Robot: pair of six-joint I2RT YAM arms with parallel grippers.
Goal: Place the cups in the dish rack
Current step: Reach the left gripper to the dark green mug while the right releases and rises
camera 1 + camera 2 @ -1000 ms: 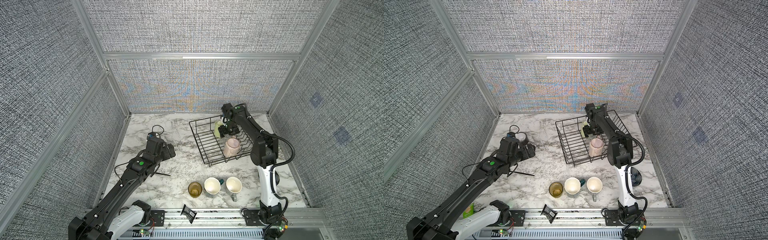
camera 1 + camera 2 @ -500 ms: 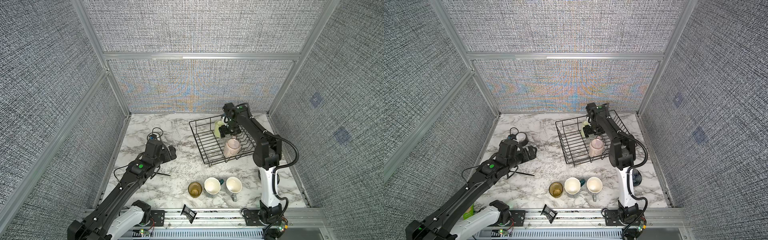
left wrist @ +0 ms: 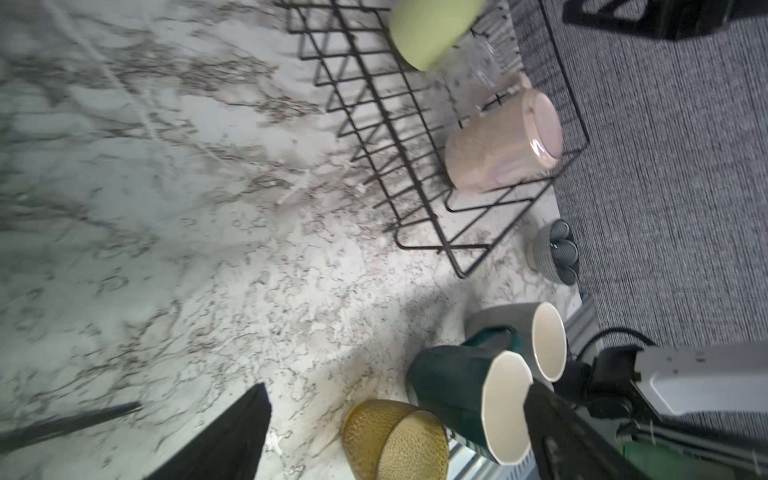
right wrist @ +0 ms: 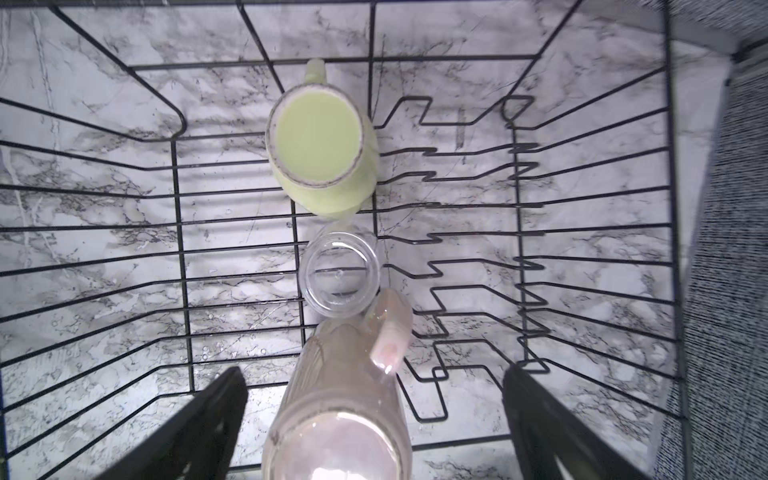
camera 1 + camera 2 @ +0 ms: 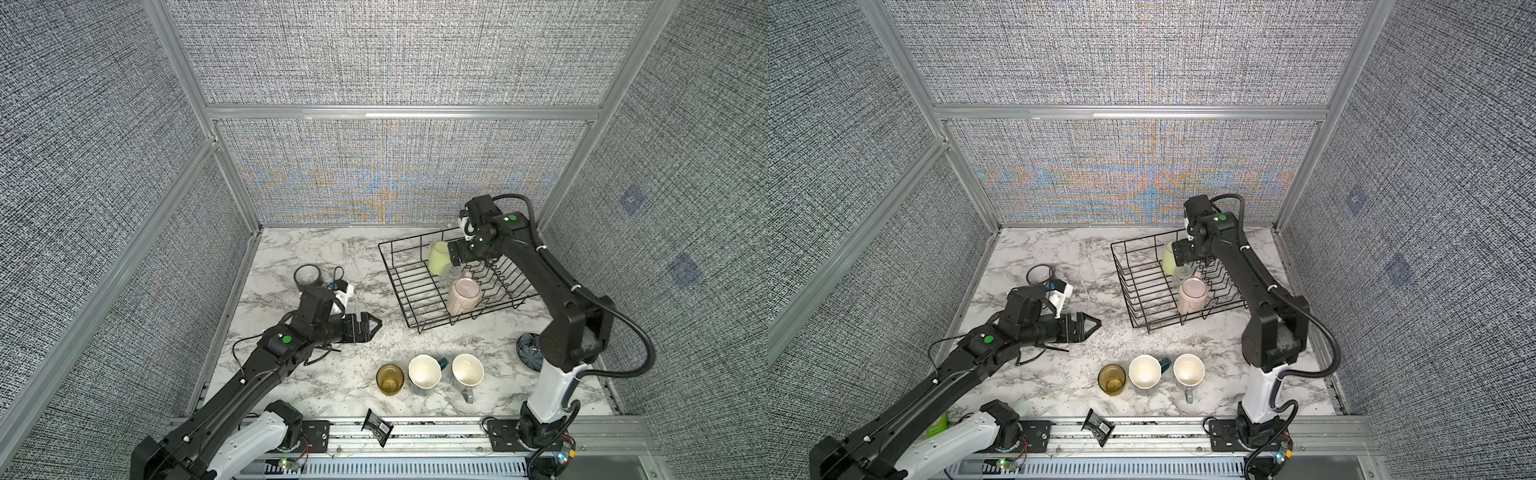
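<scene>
In both top views the black wire dish rack (image 5: 405, 286) (image 5: 1138, 286) sits at the back right. It holds a light green mug (image 5: 437, 258) (image 4: 320, 149), a small clear glass (image 5: 452, 274) (image 4: 338, 276) and a tall pink mug (image 5: 463, 296) (image 4: 340, 399). My right gripper (image 5: 455, 254) (image 4: 374, 374) hangs open over them, its fingers wide of the pink mug. An amber tumbler (image 5: 390, 378) (image 3: 395, 440), a teal mug (image 5: 424, 371) (image 3: 453, 395) and a grey mug (image 5: 467, 371) (image 3: 511, 328) stand in a row at the front. My left gripper (image 5: 372, 328) (image 3: 395, 390) is open and empty, left of the rack and behind that row.
A black tape roll (image 5: 307, 278) lies at the back left behind my left wrist. A dark patterned bowl (image 5: 528, 352) (image 3: 548, 249) sits beside the right arm's base, partly hidden by it. A loose black cable (image 5: 245, 349) trails under the left arm.
My right gripper has opened wide above the rack, and the clear glass stands free below it. My left gripper has swung right and forward, uncovering the tape roll.
</scene>
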